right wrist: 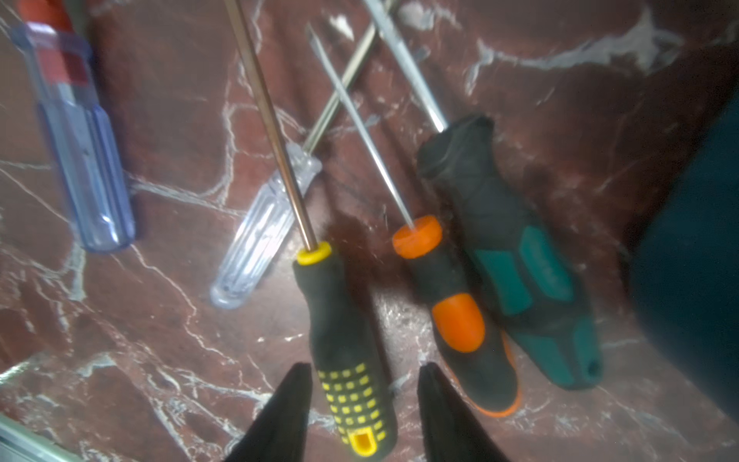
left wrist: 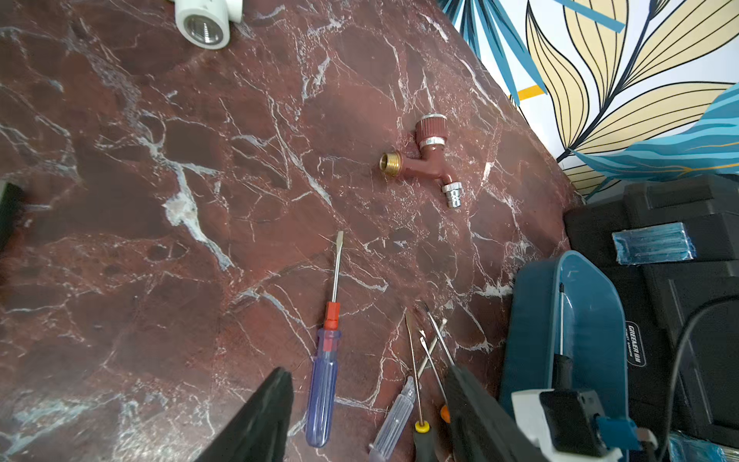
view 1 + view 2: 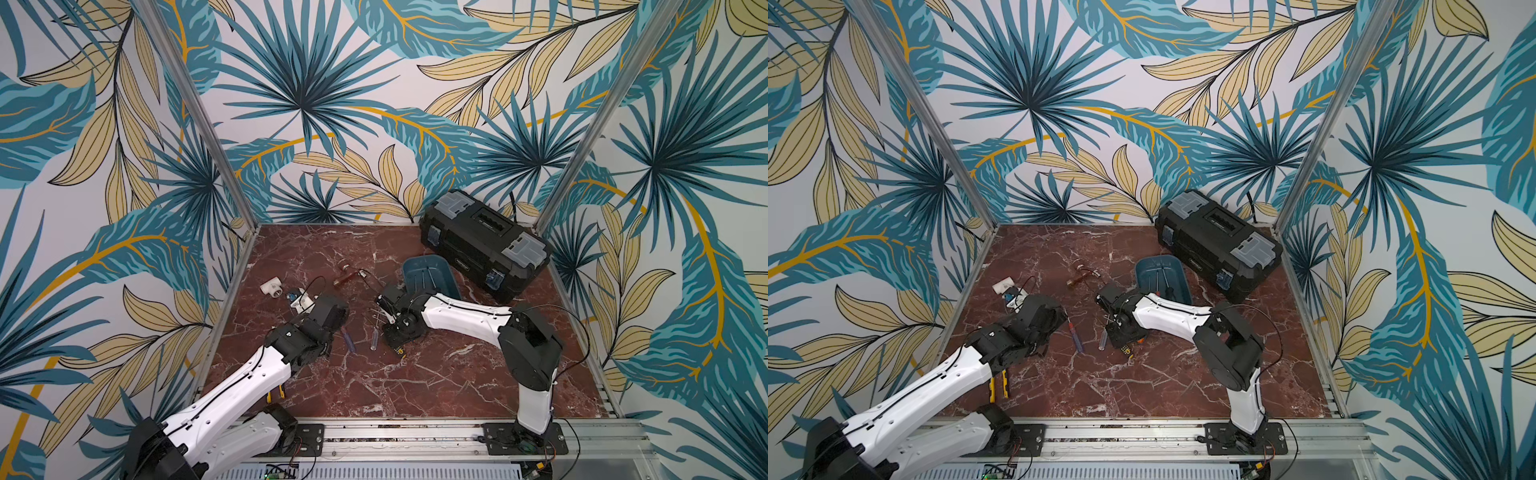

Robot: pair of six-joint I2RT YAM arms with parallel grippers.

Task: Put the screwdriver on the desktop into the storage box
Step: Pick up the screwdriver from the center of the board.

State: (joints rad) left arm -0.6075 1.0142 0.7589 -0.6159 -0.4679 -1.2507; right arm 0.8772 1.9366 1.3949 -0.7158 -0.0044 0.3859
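**Five screwdrivers on the marble, two in the box**

The yellow-and-black screwdriver [image 1: 344,328] lies flat on the desktop [image 3: 374,374], about mid-table and just near-left of the storage box [image 3: 444,274]; the right gripper [image 1: 364,366] is low over its handle with one jaw on either side, parted and with a gap showing on one side, so nothing is gripped. Right of it, handles side by side and close together, lie the orange-and-black screwdriver [image 1: 460,320] and the teal-and-black screwdriver [image 1: 516,256]; left of it lies the clear-handled screwdriver [image 1: 264,228], whose shaft crosses under the other shafts; further left, apart from the cluster, lies the blue-handled screwdriver [image 1: 84,160] with its red collar.

The left gripper [image 2: 368,372] hangs above the blue handle with its jaws wide apart and holding nothing; the handle shows between the fingers, touched by neither.

The storage box sits right of centre toward the far side; a black-handled screwdriver [image 2: 562,340] lies inside it along one wall, with another beside it. Just beyond the box, in the far right corner, stands the black toolbox [image 3: 482,237], lid shut. A red tap [image 2: 428,164] lies left of the box toward the far side; a white pipe fitting [image 2: 206,28] lies near the left rail; yellow-handled pliers [image 3: 998,386] lie by the left arm at the near edge.
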